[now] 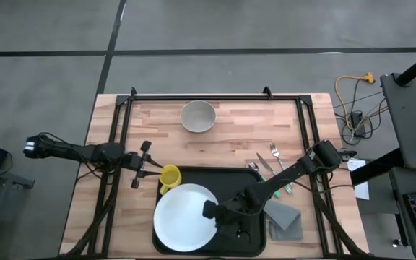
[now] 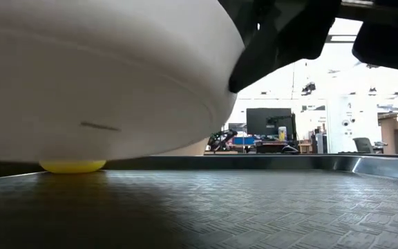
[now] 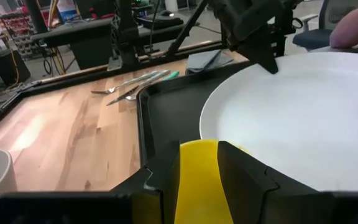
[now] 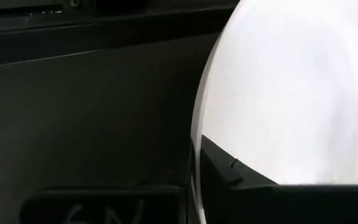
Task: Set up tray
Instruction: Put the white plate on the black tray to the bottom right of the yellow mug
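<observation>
1. We see the tray [image 1: 245, 177] at the table's front edge from above.
2. At table height, the white plate [image 2: 102, 76] tilts above the tray floor.
3. Our right gripper [image 1: 212, 210], reaching low from the right, is clamped on the plate's rim.
4. Our left gripper [image 1: 157, 175] pinches the yellow cup [image 1: 170, 176].

A white plate [image 4: 291, 93] rim sits clamped by the right pincer [image 4: 197, 174] above the black tray [image 4: 86, 112].
</observation>
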`<state>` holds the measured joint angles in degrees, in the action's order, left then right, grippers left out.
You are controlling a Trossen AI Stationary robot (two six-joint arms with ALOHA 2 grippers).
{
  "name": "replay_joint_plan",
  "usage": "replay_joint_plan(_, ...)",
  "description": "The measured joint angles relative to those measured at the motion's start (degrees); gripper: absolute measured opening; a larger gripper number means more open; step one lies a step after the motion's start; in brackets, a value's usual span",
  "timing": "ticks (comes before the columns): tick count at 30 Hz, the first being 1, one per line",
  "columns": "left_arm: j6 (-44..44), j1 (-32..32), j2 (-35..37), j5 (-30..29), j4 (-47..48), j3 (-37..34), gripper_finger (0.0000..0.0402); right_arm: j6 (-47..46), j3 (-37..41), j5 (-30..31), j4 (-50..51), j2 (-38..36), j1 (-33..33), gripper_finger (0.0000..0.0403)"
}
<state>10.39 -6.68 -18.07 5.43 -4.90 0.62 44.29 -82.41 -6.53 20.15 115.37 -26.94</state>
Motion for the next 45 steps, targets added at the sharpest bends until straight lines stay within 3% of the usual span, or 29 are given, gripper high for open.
replay_joint_plan(17,0.0,0.0,-1.92,0.0,-0.01,-0.02,0.0094,-1.31,0.46,0.0,-0.35,0.02,0.15,0.0012)
replay_joint_plan(45,0.0,0.01,-1.92,0.0,-0.01,-0.02,0.0094,-8.01,0.46,0.01,-2.25,0.02,0.22,0.0123)
